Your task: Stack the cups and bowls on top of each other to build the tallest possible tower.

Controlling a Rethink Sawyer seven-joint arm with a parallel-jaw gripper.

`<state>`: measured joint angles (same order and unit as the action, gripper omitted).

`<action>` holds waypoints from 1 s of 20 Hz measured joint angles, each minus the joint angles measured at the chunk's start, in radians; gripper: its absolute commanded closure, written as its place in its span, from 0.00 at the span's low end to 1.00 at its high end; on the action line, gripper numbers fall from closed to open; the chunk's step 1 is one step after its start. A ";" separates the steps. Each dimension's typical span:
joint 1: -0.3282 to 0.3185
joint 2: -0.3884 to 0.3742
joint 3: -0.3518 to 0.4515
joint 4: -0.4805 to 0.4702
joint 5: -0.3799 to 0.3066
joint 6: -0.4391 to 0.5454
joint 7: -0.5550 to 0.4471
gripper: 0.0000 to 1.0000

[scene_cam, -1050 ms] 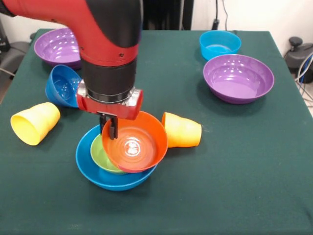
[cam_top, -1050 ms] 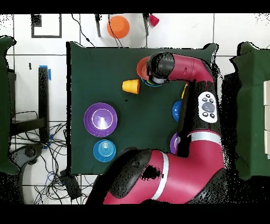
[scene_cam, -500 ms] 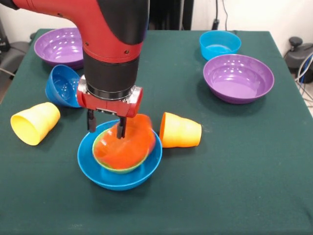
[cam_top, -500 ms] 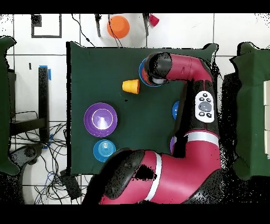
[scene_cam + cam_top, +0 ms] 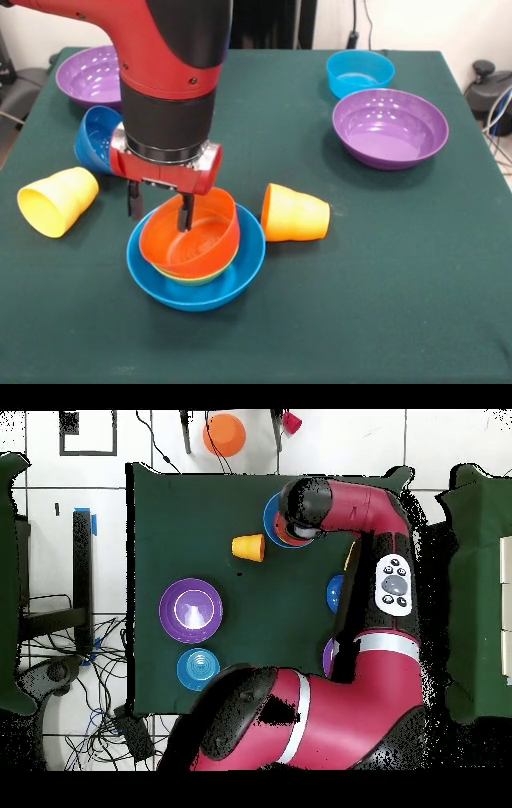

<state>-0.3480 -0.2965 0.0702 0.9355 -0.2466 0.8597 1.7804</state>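
In the front view my gripper (image 5: 159,208) is open. One finger hangs outside the left rim of the orange bowl (image 5: 196,238) and the other reaches inside it. That bowl sits nested in a green bowl (image 5: 190,278), which rests in the large blue bowl (image 5: 232,284); together they form a low tower. An orange cup (image 5: 296,214) lies on its side just right of the stack. To the left a yellow cup (image 5: 58,200) also lies on its side. From overhead the arm hides the gripper and most of the blue bowl (image 5: 270,514); the orange cup (image 5: 248,547) shows beside it.
A dark blue bowl (image 5: 96,140) is tipped on its side behind the arm. Purple bowls stand at the far left (image 5: 94,76) and at the right (image 5: 390,126), with a cyan bowl (image 5: 360,72) behind. Overhead, an orange round thing (image 5: 224,434) and a small red one (image 5: 292,422) lie beyond the table.
The gripper was shut on the tilted orange bowl's rim, then opened. The bowl dropped and now sits tilted in the green bowl. The gripper shifted slightly left.
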 measured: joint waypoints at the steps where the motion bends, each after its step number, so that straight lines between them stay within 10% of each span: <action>1: -0.001 0.001 0.000 -0.003 0.000 0.000 0.000 0.00; 20: 0.004 -0.070 0.000 -0.040 0.003 0.122 0.000 0.00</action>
<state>-0.3439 -0.3670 0.0701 0.8954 -0.2432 0.9820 1.7804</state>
